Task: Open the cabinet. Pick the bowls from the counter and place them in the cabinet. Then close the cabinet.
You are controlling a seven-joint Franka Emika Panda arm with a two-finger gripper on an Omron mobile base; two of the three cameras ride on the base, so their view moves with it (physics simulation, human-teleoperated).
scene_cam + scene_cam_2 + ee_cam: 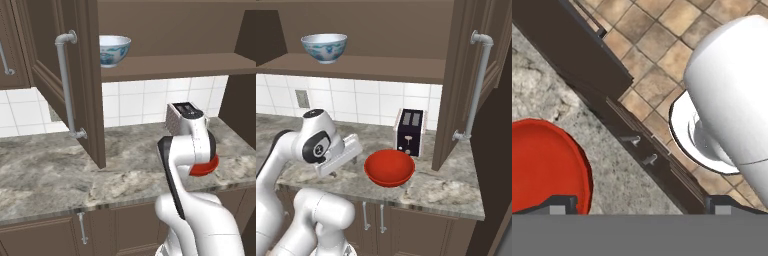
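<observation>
Right base view: red bowl point(389, 167) upright on bench point(451, 190), near front edge, beside toaster point(409, 132). Mouth up, round, no long axis. My fingers point(331, 172) spread wide, empty, hovering just left of it. Risk: sideways contact nudges bowl off edge; open cabinet door point(463, 75) overhangs lift path. White bowl point(324, 47) already shelved.

A: White square wall tiles point(131, 104) are running behind the toaster point(409, 132), with a grey outlet plate point(302, 98) sitting on them well to its left.

B: Below the toaster, low brown cabinets point(406, 227) with short silver handles point(364, 216) are showing. Tan stone floor tiles point(654, 55) are lying beneath those.
</observation>
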